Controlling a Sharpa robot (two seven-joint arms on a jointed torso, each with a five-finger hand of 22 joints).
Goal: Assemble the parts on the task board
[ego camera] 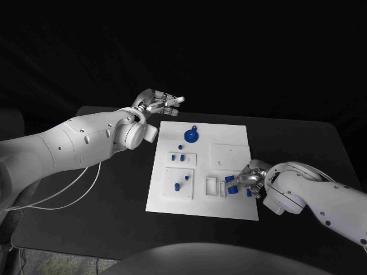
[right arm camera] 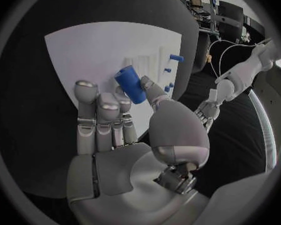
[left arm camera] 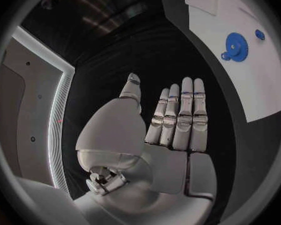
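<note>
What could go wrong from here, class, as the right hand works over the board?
1. The right hand holds a blue part only at its fingertips; it may slip or tilt before seating.
2. Small parts lie loose on the board nearby; the hand might knock them.
3. The left hand is open beside the board, so cannot steady it.

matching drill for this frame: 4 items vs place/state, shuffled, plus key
Items:
1. left hand
2. right hand
3. blue gear
4. task board

Place or state:
A. white plate in the middle of the black table
B. lies on the far part of the board
C. holds nothing, fingers straight, off the board past its far left corner
D. over the board's near right part, pinching a blue part

Pairs: 1-C, 2-D, 3-B, 4-A
</note>
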